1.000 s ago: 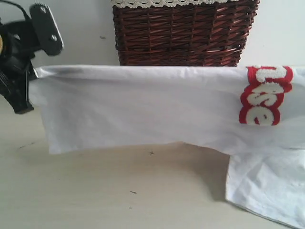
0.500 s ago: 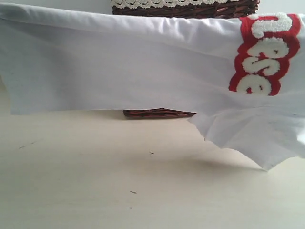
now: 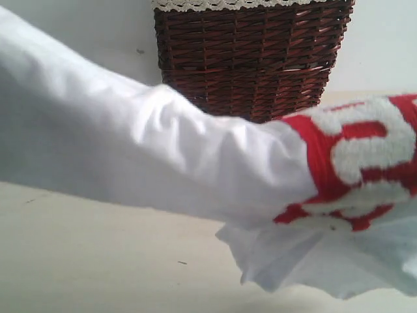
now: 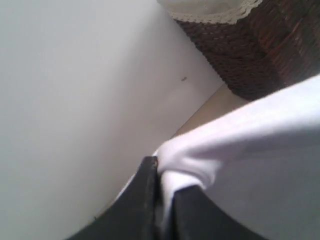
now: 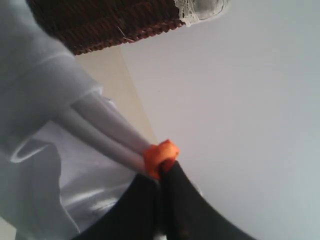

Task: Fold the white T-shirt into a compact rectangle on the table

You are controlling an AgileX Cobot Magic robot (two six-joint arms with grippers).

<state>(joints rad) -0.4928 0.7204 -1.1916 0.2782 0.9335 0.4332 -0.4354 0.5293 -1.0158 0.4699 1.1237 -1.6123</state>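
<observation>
Left fingers [image 4: 140, 210] are closed narrow on a bunched edge of the white T-shirt [image 3: 130, 150], the cloth pinched between the two dark pads and swelling out just beyond their tips. Right fingers [image 5: 135, 210] are likewise closed narrow, clamping the shirt at its small orange neck tag [image 5: 160, 154], which puckers directly above the tips with tight white folds running away from it. Neither pair is visible in the exterior view. From that view, the garment is held up off the tabletop [image 3: 98, 261] and spans the scene as a slanting band, higher at the left and lower toward the right. Its red patch [image 3: 313, 163] with white fuzzy lettering sits at the right end, too close and too cropped for the word to be read. Beneath the patch, a loose crumpled portion of the shirt hangs down; whether its lowest edge touches the tabletop cannot be told. Under the left part of the raised cloth, the tabletop is bare pale beige with a few small dark specks [image 3: 182, 263]. Behind the shirt stands a dark brown wicker basket [image 3: 254, 65] with cream lace trim [image 3: 247, 4] along its rim, set against a plain pale wall [image 3: 78, 39]. The shirt's raised band overlaps the basket's bottom edge in this view.
</observation>
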